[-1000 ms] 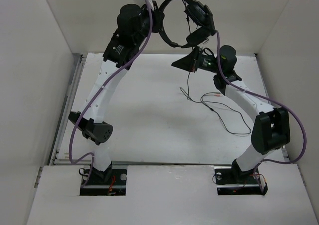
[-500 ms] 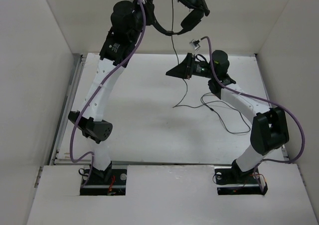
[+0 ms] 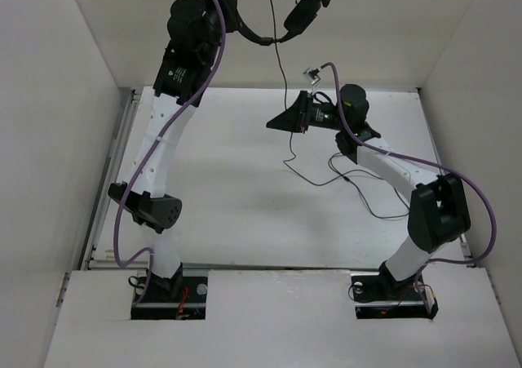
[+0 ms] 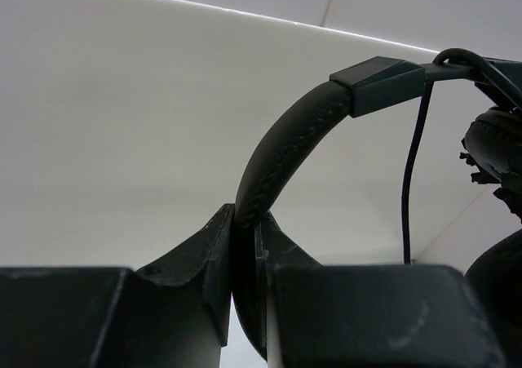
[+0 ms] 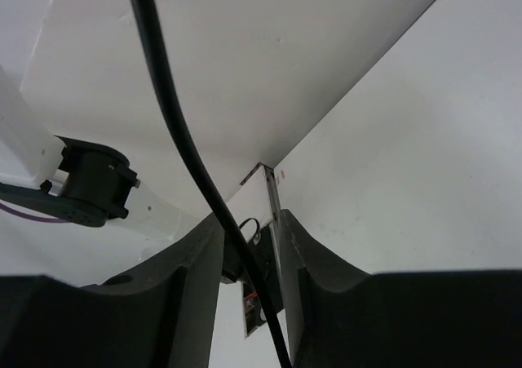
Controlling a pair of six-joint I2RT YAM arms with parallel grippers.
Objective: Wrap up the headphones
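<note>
The black headphones (image 3: 295,11) hang high at the back of the top view, with one earcup (image 4: 494,152) at the right edge of the left wrist view. My left gripper (image 3: 231,9) is shut on the padded headband (image 4: 285,152) and holds the headset in the air (image 4: 245,221). The thin black cord (image 3: 278,66) drops from the headset and passes between the fingers of my right gripper (image 3: 279,123). In the right wrist view the jaws stand a little apart (image 5: 249,221) and the cord (image 5: 175,123) runs loosely at a slant between them. The rest of the cord (image 3: 369,197) lies looped on the table. The plugs are too small to make out.
White walls enclose the white table (image 3: 228,188) at the back and both sides. A metal rail (image 3: 110,180) runs along the table's left edge. The left arm's elbow (image 3: 151,211) hangs over the near left of the table. The right arm's elbow (image 3: 439,213) sits near right.
My left gripper has lifted the headphones higher and to the left. My right gripper has shifted slightly left along the cord. The cord's slack on the table has shifted a little.
</note>
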